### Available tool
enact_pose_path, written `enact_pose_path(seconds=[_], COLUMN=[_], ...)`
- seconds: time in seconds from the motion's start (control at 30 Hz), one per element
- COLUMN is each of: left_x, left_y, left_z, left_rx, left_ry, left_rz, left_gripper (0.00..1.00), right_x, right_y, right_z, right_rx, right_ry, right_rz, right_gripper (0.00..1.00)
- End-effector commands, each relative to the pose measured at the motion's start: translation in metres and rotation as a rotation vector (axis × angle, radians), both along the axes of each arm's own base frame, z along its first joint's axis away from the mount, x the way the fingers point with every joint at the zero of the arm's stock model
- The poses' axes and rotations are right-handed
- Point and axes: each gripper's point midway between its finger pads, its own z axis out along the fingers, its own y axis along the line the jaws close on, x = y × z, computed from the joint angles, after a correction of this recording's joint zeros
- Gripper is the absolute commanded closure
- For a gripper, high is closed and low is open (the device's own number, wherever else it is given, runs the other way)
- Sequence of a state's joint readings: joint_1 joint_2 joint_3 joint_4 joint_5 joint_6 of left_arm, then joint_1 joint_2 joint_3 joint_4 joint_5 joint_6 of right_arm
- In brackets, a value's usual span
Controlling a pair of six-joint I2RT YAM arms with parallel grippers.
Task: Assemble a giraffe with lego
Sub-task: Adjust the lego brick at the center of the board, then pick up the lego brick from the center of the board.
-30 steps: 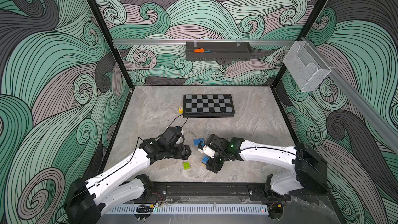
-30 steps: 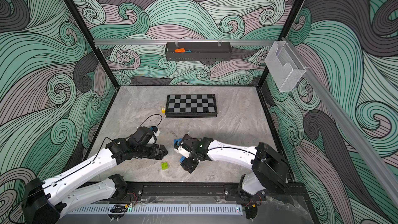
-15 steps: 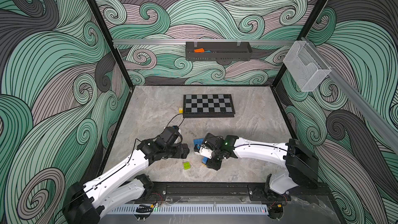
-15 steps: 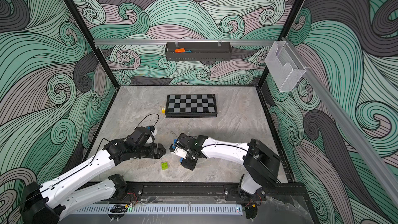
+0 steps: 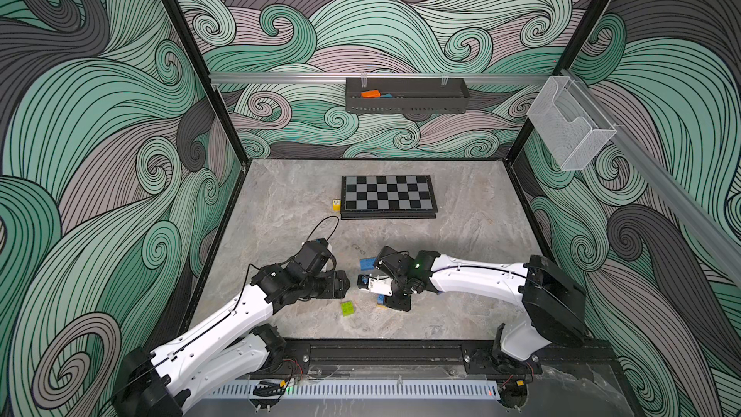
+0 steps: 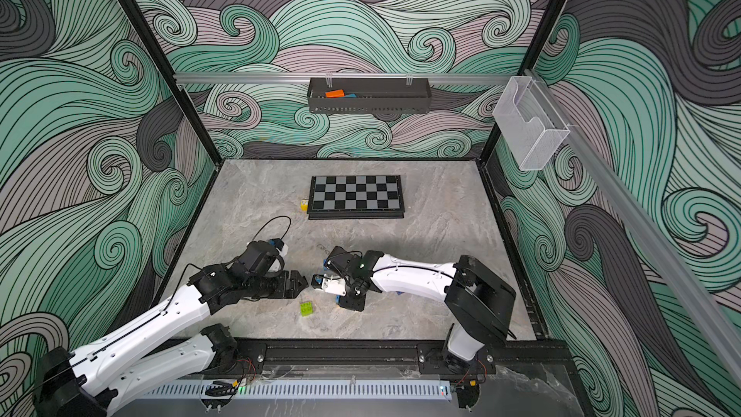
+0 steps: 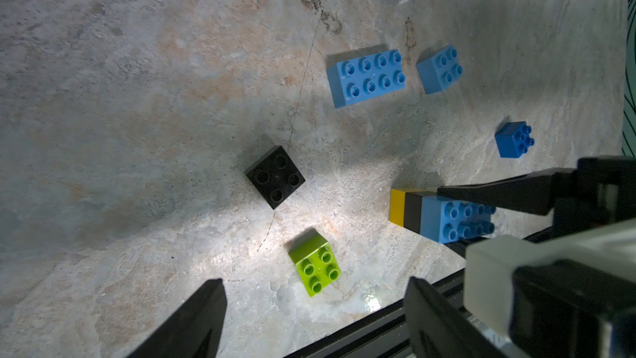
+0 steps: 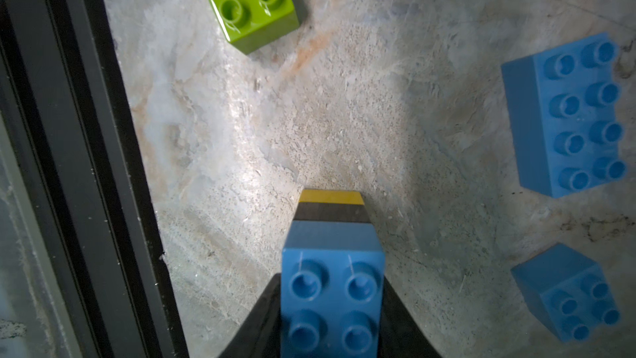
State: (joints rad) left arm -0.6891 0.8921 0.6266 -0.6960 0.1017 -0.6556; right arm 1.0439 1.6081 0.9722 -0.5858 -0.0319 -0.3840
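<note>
Over marbled table (image 5: 441,226), poised open left gripper (image 5: 344,282) just above lime green brick (image 5: 348,308), lower centre in a top view (nearer arm), clamped right gripper (image 8: 330,275) on blue-black-yellow stack (image 8: 330,232).

My left arm (image 5: 224,322), white-shelled with black joints, reaches in low from the near left corner, forearm stretched toward the middle and wrist bent downward. Its black two-fingered left gripper (image 5: 344,283) points mostly down, tilted toward my other arm, jaws spread wide. In the left wrist view its fingers (image 7: 192,322) stand well apart.

My white right arm (image 5: 473,278) comes from the near right corner, forearm running across, wrist bent downward. Its black right gripper (image 8: 332,304) points down. Both fingers (image 8: 261,322) press against the sides of the top brick of a blue, black and yellow plastic brick stack (image 8: 332,235).
</note>
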Motion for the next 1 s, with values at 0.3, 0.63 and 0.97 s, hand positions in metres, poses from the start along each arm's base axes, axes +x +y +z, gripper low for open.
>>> enact_pose_path(seconds=[0.3,0.63,0.97], left_x=[-0.003,-0.009,0.015], left_y=[0.008,0.024,0.026], left_z=[-0.004,-0.023,-0.026], left_rx=[0.031,0.152,0.274], left_ry=[0.027,0.125,0.142], left_rz=[0.028,0.088,0.153], left_gripper=[0.14,0.11,0.04], right_x=[0.008,0.019,0.039], right_y=[0.007,-0.027,-0.103], right_z=[0.031,0.096,0.123], right_rx=[0.137,0.271,0.338], right_ry=[-0.040,-0.026,0.089], right_rz=[0.002,-0.331,-0.833], right_gripper=[0.24,0.01,0.01])
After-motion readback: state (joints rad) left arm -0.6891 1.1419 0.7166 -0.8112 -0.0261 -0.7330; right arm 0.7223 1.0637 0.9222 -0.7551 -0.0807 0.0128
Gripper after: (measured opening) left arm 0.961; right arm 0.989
